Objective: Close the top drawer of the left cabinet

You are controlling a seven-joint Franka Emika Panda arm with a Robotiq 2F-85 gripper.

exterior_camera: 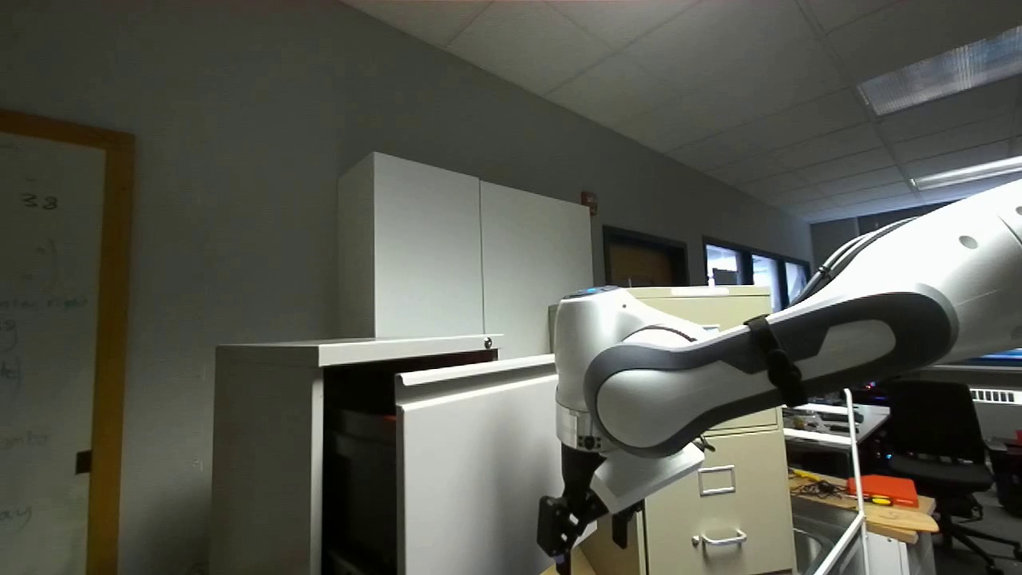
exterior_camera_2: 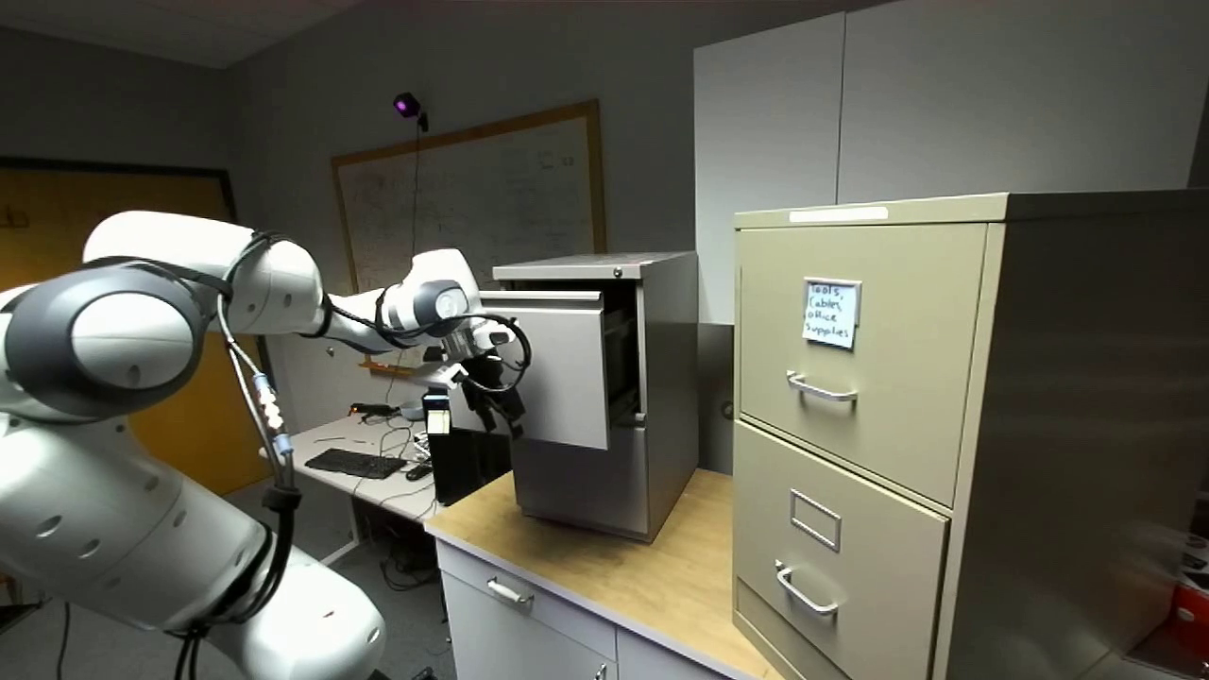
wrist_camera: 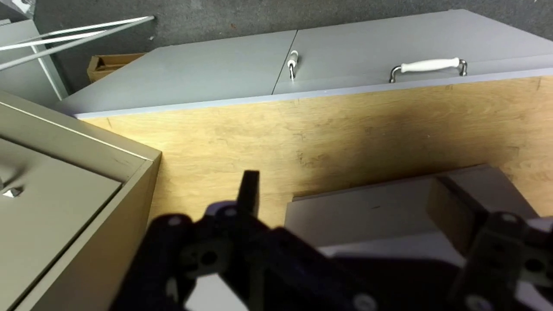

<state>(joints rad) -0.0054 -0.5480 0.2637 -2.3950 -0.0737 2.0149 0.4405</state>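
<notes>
Both jaws of the gripper [wrist_camera: 351,201] stand apart, fingers pointing down, with nothing held between them. Right ahead of the tool is the top drawer [exterior_camera_2: 567,378], standing partway out of the left cabinet [exterior_camera: 263,447], whose body lies beyond the drawer's flat front; the dark gap between front and body shows in both exterior views. Whether the fingers touch the front I cannot tell. Beneath the tool is the wooden countertop [wrist_camera: 216,138], and beside it, on the left in the wrist view, the beige filing cabinet [wrist_camera: 65,207]. The step in hand looks to be the push itself, or the lining up for it. To do it well, bring the tool square to the front and near its middle: in the wrist view more of the left cabinet reaches to the right of the gripper than to the left, so a small shift that way may help, and would give more room from the filing cabinet. The fingertips [exterior_camera_2: 514,420] look low against the front in an exterior view; pressing higher should guard against slipping under its bottom edge to the lower drawer [exterior_camera_2: 586,486]. Then push slowly and straight in, easing off as the front comes flush.
</notes>
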